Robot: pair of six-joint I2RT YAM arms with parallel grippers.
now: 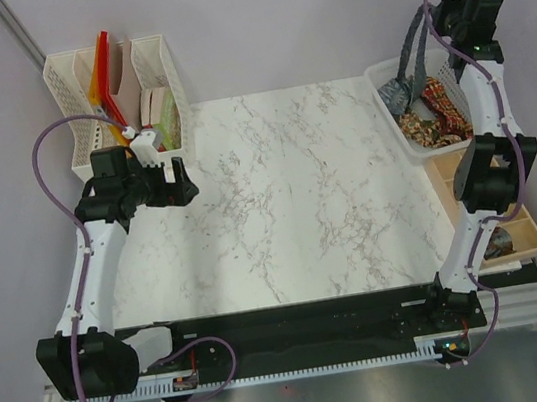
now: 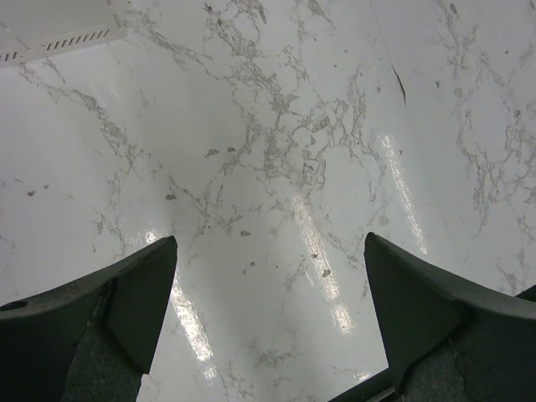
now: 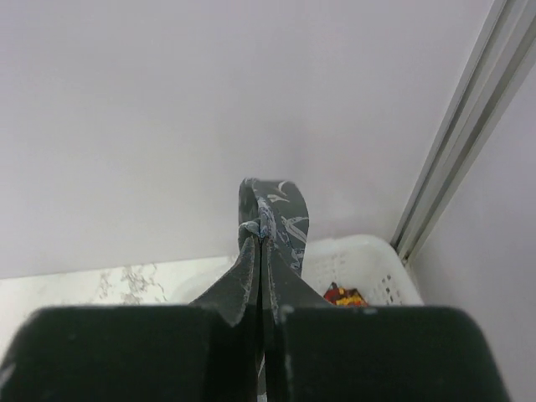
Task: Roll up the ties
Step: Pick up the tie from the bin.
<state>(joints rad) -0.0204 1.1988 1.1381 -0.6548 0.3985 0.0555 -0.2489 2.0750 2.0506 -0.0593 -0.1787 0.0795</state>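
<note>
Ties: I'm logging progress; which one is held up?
The dark grey tie, pinched in the fingers of the right gripper and hanging down toward the white basket; the other ties lie inside it.

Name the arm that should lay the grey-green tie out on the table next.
Right. The right gripper is shut on the grey-green tie and holds it up above the white basket. The left gripper hangs open over the marble table, across from the basket, with nothing in it.
</note>
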